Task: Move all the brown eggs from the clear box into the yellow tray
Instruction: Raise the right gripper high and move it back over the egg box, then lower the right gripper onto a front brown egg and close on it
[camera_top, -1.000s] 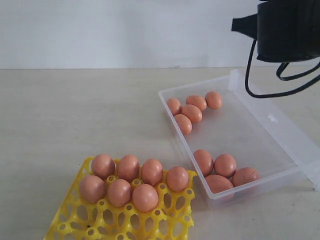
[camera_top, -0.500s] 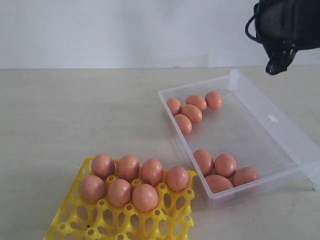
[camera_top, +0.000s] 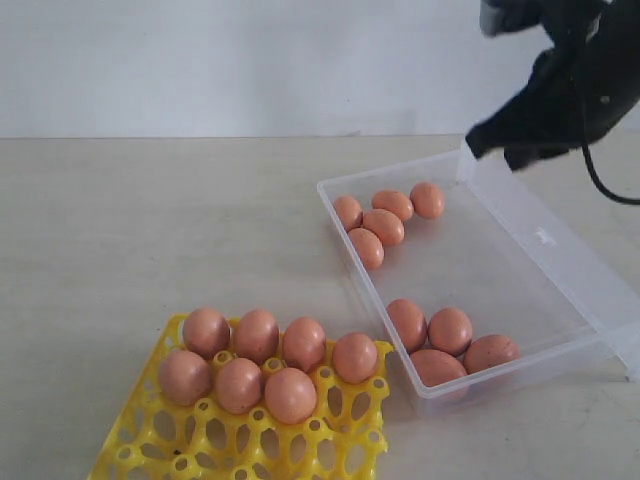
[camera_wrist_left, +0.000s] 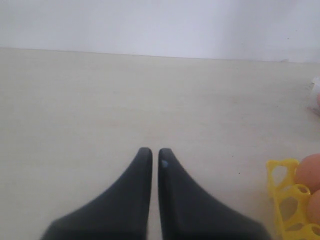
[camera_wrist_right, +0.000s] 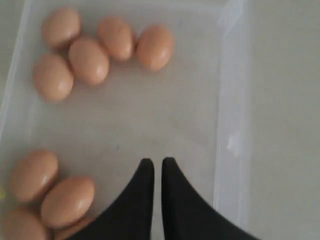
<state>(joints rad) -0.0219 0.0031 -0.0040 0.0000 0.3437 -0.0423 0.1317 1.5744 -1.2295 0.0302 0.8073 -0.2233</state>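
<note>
The box (camera_top: 500, 270) lies on the right of the bench (camera_top: 150, 220), one short end near and the other far. Nine eggs (camera_top: 383, 226) rest on its floor in two groups: five huddle at the far left corner, touching one another, and four crowd the near end against the wall, well apart from the first group. The tray (camera_top: 250, 445) sits near left, just beside the box's near corner. Seven more eggs stand in its cups, four in the far row and three in the next row toward the near edge. The right claw (camera_wrist_right: 156, 162) hangs above the far right part of the box, its fingers pressed together and holding nothing, with bare box floor under the tips. The left claw (camera_wrist_left: 151, 152) is closed too, only a slim slit between its fingers, empty, over bare bench with a corner of the tray close by
</note>
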